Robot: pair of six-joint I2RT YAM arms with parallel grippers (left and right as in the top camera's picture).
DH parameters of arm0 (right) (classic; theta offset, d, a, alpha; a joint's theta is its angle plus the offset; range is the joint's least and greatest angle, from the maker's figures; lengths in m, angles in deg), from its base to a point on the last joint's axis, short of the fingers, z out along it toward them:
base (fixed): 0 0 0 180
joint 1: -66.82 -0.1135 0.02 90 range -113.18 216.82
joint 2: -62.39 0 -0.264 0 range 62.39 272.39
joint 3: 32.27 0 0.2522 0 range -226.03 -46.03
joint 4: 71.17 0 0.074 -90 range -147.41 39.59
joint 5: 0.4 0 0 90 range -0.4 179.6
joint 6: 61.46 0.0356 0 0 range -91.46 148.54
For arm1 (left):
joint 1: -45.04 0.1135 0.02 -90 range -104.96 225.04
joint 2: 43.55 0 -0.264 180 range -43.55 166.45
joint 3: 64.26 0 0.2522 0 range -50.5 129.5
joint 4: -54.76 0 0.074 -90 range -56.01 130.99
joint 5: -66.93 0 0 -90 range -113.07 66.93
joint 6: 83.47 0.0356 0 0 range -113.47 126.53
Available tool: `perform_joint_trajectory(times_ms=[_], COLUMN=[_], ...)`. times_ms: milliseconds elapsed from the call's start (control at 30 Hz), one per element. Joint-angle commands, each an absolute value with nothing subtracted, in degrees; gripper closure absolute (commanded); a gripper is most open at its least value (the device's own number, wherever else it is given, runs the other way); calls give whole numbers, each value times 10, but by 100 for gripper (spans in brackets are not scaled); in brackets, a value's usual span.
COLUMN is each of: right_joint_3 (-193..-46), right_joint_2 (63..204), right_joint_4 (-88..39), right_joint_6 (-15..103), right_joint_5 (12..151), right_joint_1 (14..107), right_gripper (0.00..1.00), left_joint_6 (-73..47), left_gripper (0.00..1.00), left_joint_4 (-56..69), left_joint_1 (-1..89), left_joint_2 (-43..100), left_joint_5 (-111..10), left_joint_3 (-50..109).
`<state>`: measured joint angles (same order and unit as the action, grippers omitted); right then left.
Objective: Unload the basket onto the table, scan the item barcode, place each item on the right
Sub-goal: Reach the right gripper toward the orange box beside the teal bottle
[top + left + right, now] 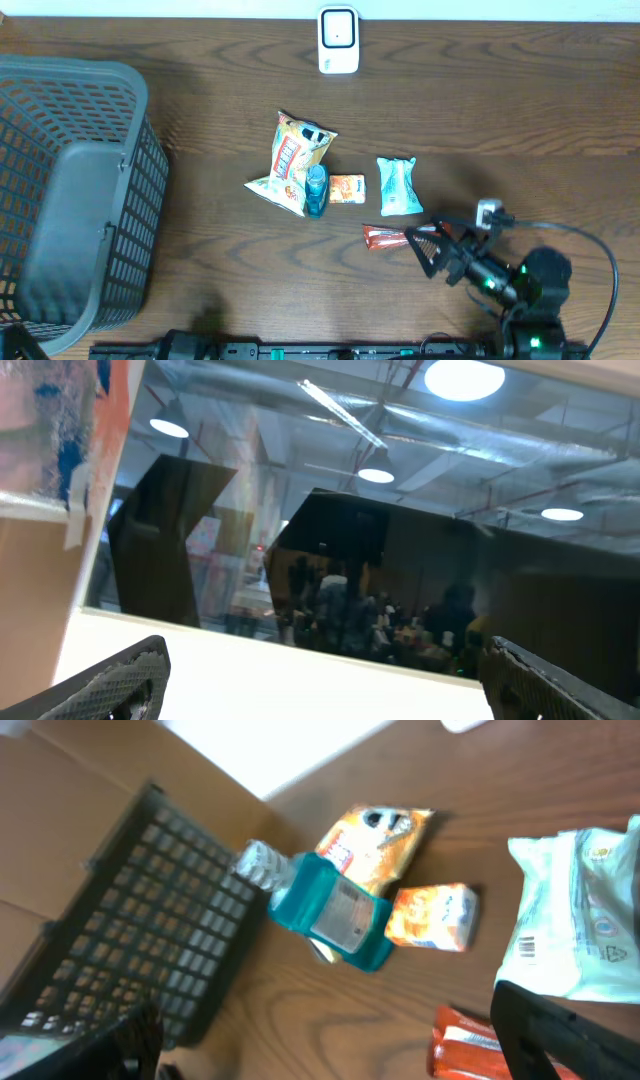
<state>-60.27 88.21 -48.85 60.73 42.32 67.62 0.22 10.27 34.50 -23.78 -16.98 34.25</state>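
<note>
Items cluster around the blue bottle (316,190): chip bag (288,158) touching its left side, orange packet (347,188) just right of it, teal pack (399,186) beyond that with a blurred barcode (522,948) on one end, red bar (383,237) right of the bottle and nearer the robot; the white scanner (338,40) stands well beyond the bottle, the basket (150,170), cut off by the frame, far to its left. The right gripper (418,250) hangs spread and empty at the bar's end, contact unclear; the left gripper (325,665) shows only two wide-apart fingertips (120,680), its place unreadable.

Both spread wide: right pincer (419,250) pointing left, left pincer (320,678) tilted upward.
</note>
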Motion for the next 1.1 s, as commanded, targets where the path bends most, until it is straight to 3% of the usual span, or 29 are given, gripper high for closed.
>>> perform_joint_trajectory(times_ms=[0,133,267,500,700,900,1067], right_joint_3=[-701,-819,-902,-922,-922,-922,-922], right_joint_2=[1009,1201,1373,1546,1600,1603,1605], right_joint_4=[-463,-404,-395,-520,-596,-604,-594], right_joint_6=[504,485,430,485,574,609,609], right_joint_5=[499,606,620,657,657,657,658], right_joint_1=[633,538,463,459,484,476,465], right_gripper=[1,1,1,1,1,12,16], left_joint_6=[-55,-55,-54,-54,-54,-54,-54], left_gripper=[2,2,2,2,2,2,2], left_joint_4=[104,104,105,106,132,157,167], left_joint_1=[347,347,347,348,347,347,348], left_joint_2=[-235,-235,-242,-292,-353,-397,-420], left_joint_5=[-179,-179,-179,-172,-133,-130,-129], left_joint_3=[341,340,340,328,267,203,175])
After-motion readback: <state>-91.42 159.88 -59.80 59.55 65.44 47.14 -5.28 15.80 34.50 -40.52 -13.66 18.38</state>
